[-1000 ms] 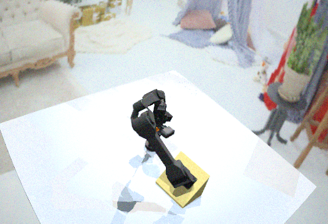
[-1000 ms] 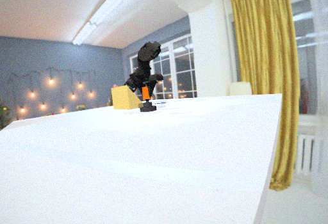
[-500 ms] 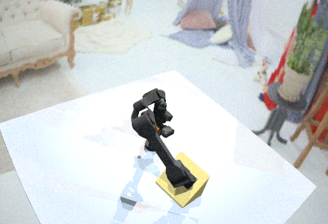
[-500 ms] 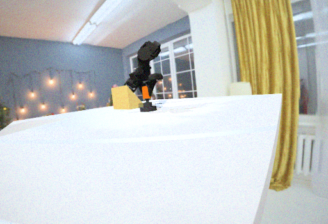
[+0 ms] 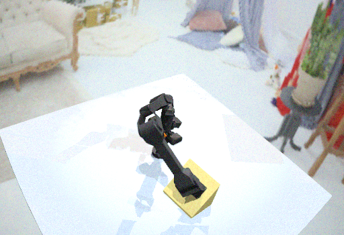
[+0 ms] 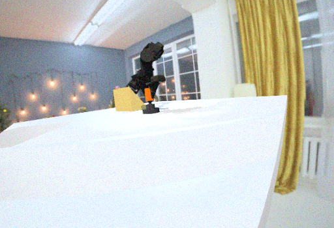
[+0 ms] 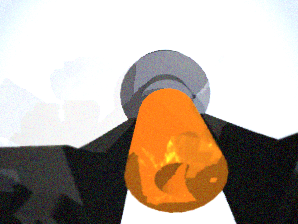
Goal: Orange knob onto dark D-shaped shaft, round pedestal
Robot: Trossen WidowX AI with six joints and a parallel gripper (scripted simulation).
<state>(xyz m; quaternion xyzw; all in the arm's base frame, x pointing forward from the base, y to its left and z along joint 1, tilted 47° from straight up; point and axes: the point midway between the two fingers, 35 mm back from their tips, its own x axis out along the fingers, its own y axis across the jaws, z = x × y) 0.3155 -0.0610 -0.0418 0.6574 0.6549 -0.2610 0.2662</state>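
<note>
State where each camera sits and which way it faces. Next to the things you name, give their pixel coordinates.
Top: high above the white table [image 5: 101, 118], facing down at a slant; shows the whole arm.
Exterior: low beside the table, facing across it; shows the arm upright.
Wrist: on the arm, facing past the fingers; shows both fingers.
Exterior and wrist share the knob [image 6: 149, 94] [image 7: 167, 122] and pedestal [image 6: 151, 110] [image 7: 165, 62].

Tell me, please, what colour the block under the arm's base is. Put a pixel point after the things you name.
The block [image 5: 211, 183] [image 6: 125, 99] is plain yellow, showing best in the top view.

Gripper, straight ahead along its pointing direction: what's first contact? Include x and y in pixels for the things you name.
Probably the pedestal [image 6: 151, 109] [image 7: 172, 62], met by the orange knob [image 6: 148, 94] [image 7: 170, 125] between the gripper's [image 7: 175, 165] fingers. In the exterior view the knob stands just above it; whether it already touches the shaft is unclear.
</note>
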